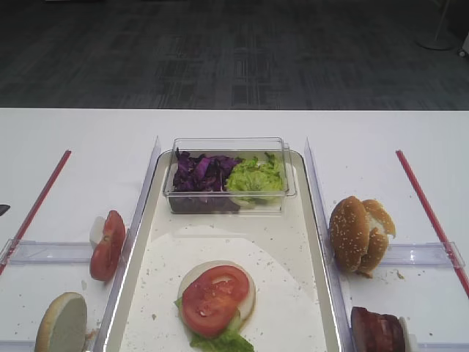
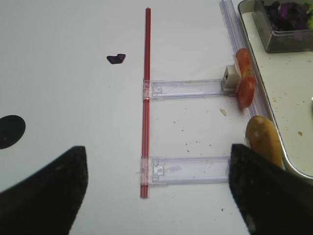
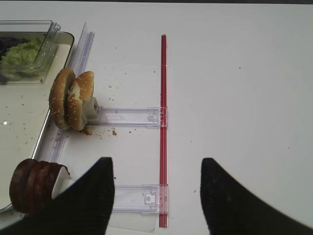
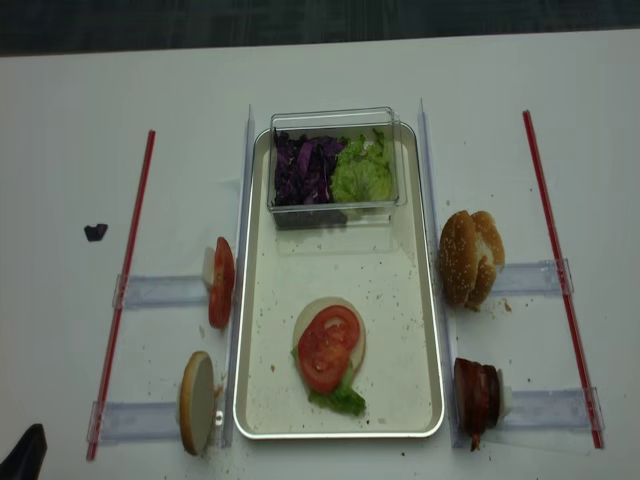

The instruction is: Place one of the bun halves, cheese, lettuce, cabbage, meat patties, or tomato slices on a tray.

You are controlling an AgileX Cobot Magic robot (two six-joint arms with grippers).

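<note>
Meat patties (image 1: 377,331) cut off at frame edge, lettuce (image 1: 220,340) half-hidden — under tomato slice (image 1: 214,299).

plastic, crumbs and matt white

clear glossy plastic tub (image 1: 229,176); smooth cream tray (image 1: 311,242) speckled with crumbs; matt white worktop (image 1: 80,132); sesame-crusted bun halves (image 1: 359,233).

Your robot shows little of itself here: the right gripper (image 3: 154,196) appears in its wrist camera as two matte black fingers (image 3: 88,200), broad at the base and tapering to rounded tips, with no screws, cables or markings that you can make out. The left gripper (image 2: 156,191) looks the same from its own camera, two plain black wedges (image 2: 46,193) with smooth, slightly blurred edges against the white.
</note>
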